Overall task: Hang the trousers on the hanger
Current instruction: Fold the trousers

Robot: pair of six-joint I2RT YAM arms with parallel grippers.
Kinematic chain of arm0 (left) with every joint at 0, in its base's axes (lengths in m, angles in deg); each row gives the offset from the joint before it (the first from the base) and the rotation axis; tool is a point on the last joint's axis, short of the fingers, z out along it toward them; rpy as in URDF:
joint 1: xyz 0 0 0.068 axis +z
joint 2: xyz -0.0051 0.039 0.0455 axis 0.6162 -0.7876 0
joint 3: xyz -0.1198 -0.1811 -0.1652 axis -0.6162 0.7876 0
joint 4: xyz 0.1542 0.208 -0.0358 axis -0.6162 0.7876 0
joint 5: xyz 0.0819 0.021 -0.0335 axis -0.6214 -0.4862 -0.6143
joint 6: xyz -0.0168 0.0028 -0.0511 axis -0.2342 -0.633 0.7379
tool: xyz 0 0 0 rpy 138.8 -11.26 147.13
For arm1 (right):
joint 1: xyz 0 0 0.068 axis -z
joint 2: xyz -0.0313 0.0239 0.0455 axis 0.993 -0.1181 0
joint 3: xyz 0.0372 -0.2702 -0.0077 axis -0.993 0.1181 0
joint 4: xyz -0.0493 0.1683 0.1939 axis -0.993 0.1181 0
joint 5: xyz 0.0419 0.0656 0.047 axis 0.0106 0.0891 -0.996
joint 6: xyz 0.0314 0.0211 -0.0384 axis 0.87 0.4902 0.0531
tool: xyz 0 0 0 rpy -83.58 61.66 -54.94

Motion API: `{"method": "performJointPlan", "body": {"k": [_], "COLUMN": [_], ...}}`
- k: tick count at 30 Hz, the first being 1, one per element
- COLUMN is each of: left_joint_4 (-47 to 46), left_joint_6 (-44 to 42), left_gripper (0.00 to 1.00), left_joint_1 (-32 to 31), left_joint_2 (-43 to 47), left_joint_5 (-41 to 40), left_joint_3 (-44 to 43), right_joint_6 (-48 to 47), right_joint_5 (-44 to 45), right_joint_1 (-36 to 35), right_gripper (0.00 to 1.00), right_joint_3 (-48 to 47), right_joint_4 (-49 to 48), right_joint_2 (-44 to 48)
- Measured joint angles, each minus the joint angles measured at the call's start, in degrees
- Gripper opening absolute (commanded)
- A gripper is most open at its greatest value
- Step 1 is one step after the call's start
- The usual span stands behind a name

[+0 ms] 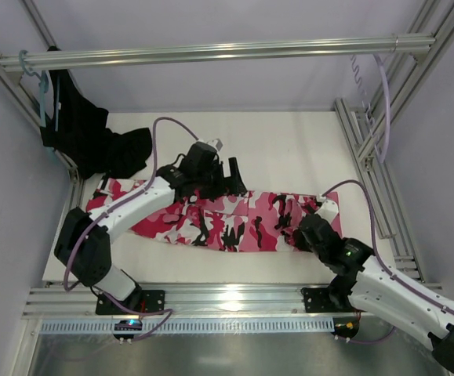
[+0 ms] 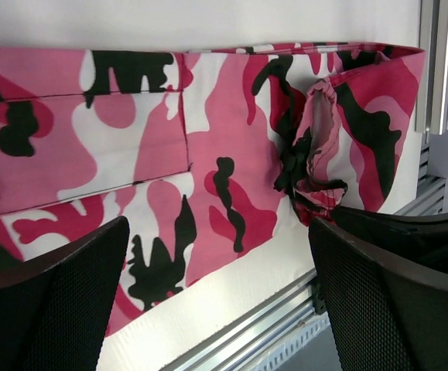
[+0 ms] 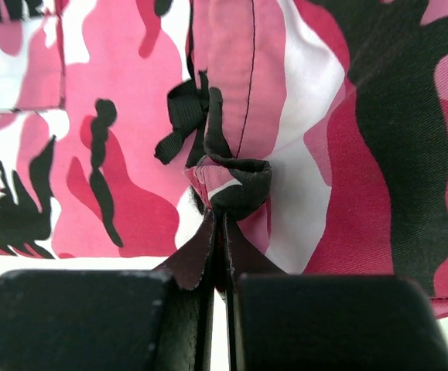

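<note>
Top external view: trousers (image 1: 211, 223) lie flat across table (image 1: 289, 149), not yet on hanger (image 1: 388, 102), which hangs far left by the frame, well apart; right gripper (image 3: 220, 239) is clamped on a bunched fold at their right end; left gripper (image 1: 233, 176) hovers over the middle w/ jaws apart; task barely begun, I'd say: lifting & draping both left to do.

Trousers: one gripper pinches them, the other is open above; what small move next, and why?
Probably lower the left gripper onto the trousers and close it: its jaws stand open above the flat cloth, while the right gripper is shut on a fold. Reaching the hanger likely needs both grips.
</note>
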Motion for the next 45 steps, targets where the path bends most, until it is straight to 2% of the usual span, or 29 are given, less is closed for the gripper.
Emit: {"method": "performJointPlan", "body": {"k": [8, 14, 21, 26, 31, 35, 39, 42, 45], "left_joint_4": [-5.2, -9.62, -16.61, -19.32, -21.2, -19.61, -13.55, -9.38, -9.62], "left_joint_6": [7.04, 16.33, 27.39, 32.57, 36.17, 34.69, 28.02, 24.79, 24.28], "left_gripper": [1.0, 1.0, 1.0, 1.0, 1.0, 0.99, 0.97, 0.86, 0.72], "left_joint_1": [-2.84, -5.09, -8.81, -10.56, -11.37, -11.45, -11.41, -11.19, -11.21], "left_joint_2": [-6.49, -9.33, -15.61, -21.62, -23.26, -23.23, -21.2, -17.05, -12.13], "left_joint_5": [2.36, 2.95, 4.35, 5.79, 6.38, 5.81, 1.01, -0.7, -0.2], "left_joint_3": [-0.02, -0.02, -0.26, -2.36, -2.73, -4.28, -6.4, -6.43, -5.33], "right_joint_6": [-0.5, -1.31, -1.29, -1.25, -1.31, -1.31, -1.27, -1.29, -1.33], "right_joint_5": [4.44, 6.25, 6.19, 6.14, 6.23, 7.19, 9.4, 11.34, 12.85], "right_joint_1": [0.0, 0.0, 0.0, 0.0, 0.0, 0.0, 0.0, 0.0, 0.0], "right_gripper": [0.04, 0.04, 0.04, 0.04, 0.04, 0.04, 0.04, 0.04, 0.04], "right_joint_3": [-6.78, -12.44, -11.78, -9.92, -9.81, -9.84, -10.45, -11.72, -13.53], "right_joint_4": [0.13, -1.49, -2.08, -2.49, -2.16, -1.81, 0.04, 1.4, 1.86], "right_joint_2": [0.02, -2.12, -0.24, 1.7, 1.97, 3.02, 3.48, 3.45, 3.39]}}
